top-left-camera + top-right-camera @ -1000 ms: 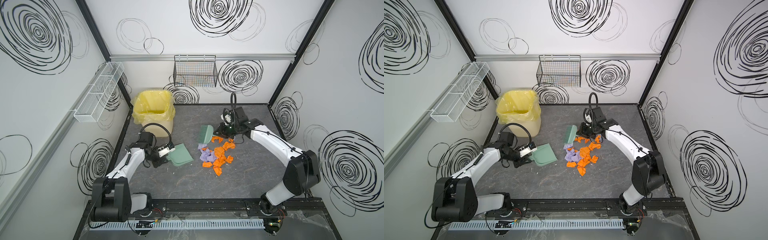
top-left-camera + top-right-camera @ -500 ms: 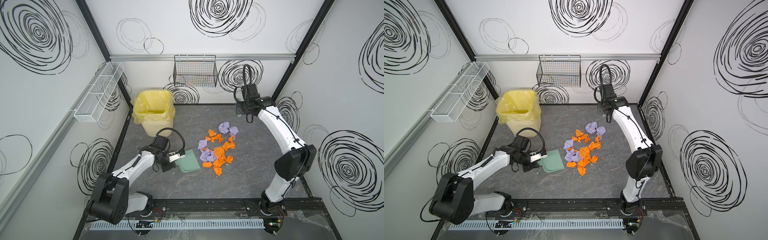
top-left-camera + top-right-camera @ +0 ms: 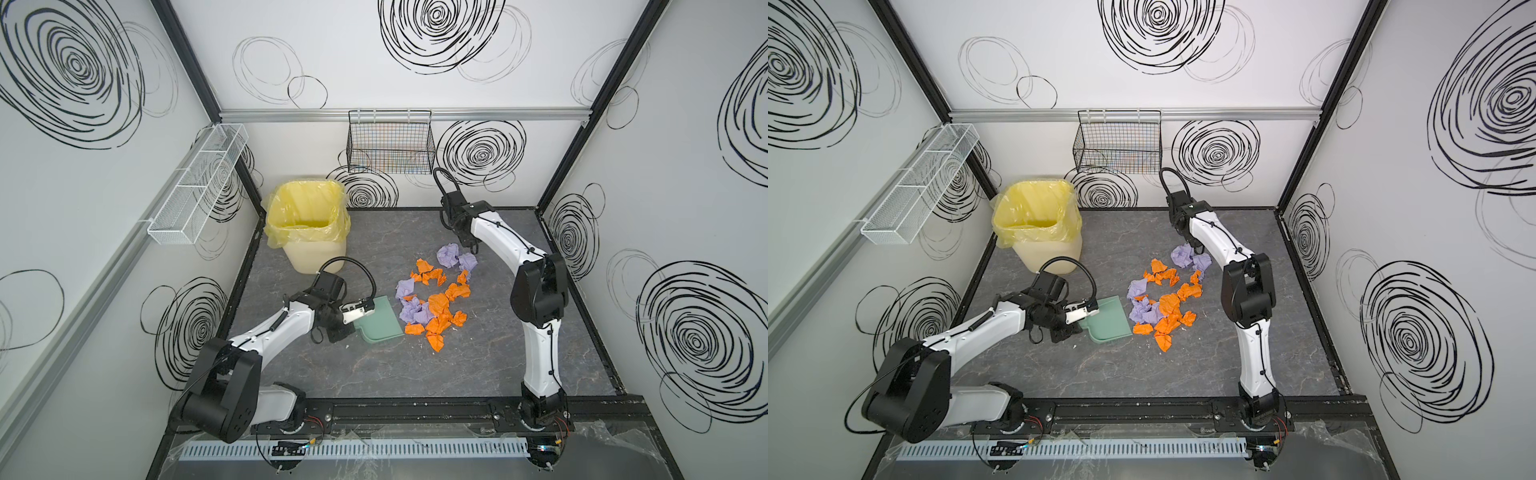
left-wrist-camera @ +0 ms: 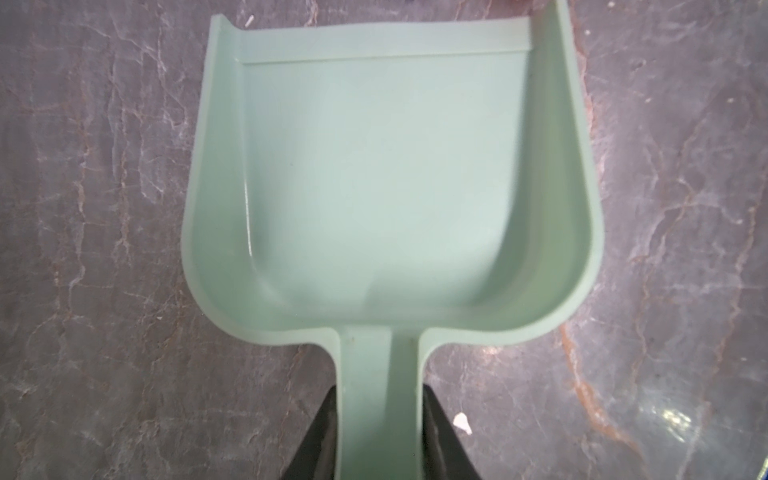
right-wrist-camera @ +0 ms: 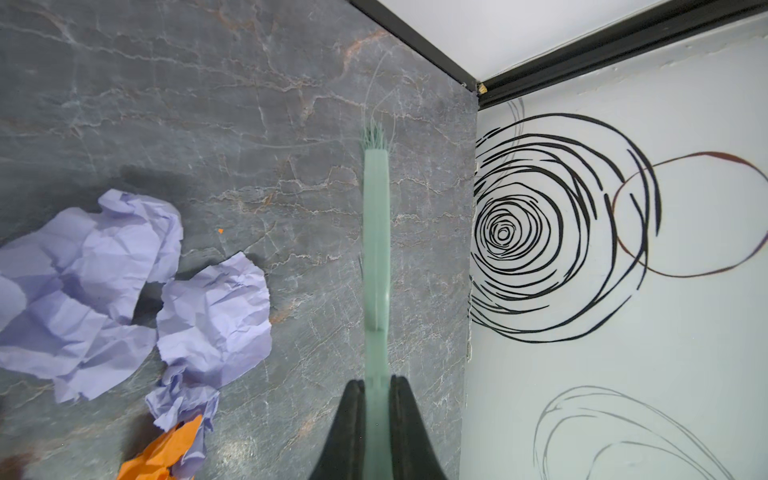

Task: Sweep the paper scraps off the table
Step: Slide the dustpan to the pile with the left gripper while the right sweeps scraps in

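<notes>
Orange and lilac paper scraps lie bunched mid-table. Two larger lilac balls sit at the bunch's far end. My left gripper is shut on the handle of a green dustpan. The pan lies flat and empty, its open lip just left of the scraps. My right gripper is shut on a green brush, bristles pointing at the back right corner. It hangs just behind the lilac balls; in both top views the arm hides the brush.
A yellow-lined bin stands at the back left. A black wire basket hangs on the back wall and a white wire rack on the left wall. The right wall is close to the brush.
The right gripper lifted the brush from the scraps' left side up to the back wall, then came down behind the lilac balls. The left gripper slid the dustpan rightward, close to the scraps.
</notes>
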Robot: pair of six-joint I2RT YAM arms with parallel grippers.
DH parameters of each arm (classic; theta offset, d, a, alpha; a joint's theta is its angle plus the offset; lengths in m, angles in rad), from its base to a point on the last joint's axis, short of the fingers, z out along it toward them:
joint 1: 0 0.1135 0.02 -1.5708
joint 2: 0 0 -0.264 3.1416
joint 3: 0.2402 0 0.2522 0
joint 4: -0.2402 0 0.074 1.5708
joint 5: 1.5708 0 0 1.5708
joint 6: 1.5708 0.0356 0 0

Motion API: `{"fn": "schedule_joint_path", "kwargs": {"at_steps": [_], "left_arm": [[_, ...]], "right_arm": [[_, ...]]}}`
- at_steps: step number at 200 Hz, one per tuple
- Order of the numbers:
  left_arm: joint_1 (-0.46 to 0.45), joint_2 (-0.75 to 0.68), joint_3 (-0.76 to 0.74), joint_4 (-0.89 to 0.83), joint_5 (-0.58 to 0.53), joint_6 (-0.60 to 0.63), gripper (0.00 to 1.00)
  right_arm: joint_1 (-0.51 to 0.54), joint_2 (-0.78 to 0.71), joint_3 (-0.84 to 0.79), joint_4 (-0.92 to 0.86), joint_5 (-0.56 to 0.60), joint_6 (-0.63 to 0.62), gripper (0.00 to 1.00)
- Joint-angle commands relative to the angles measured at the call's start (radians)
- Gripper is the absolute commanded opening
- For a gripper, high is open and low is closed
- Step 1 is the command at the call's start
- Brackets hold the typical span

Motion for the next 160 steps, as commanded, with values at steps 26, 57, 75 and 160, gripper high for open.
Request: {"fn": "schedule_joint_path", "kwargs": {"at_steps": [26,57,75,160], "left_arm": [[-0.03,0.037,-0.001,0.026,-0.02,-0.026,0.0],[-0.058,0.059,0.009,0.039,-0.023,-0.043,0.0],[-0.073,0.073,0.018,0.043,-0.028,-0.048,0.0],[-0.136,0.139,0.069,0.075,-0.049,-0.088,0.0]], "right_arm": [[0.09,-0.037,-0.085,-0.067,0.009,0.016,0.0],[0.151,-0.071,-0.184,-0.098,-0.017,0.059,0.0],[0.185,-0.097,-0.227,-0.109,-0.051,0.075,0.0],[0.315,-0.175,-0.267,-0.165,-0.244,0.171,0.0]]}}
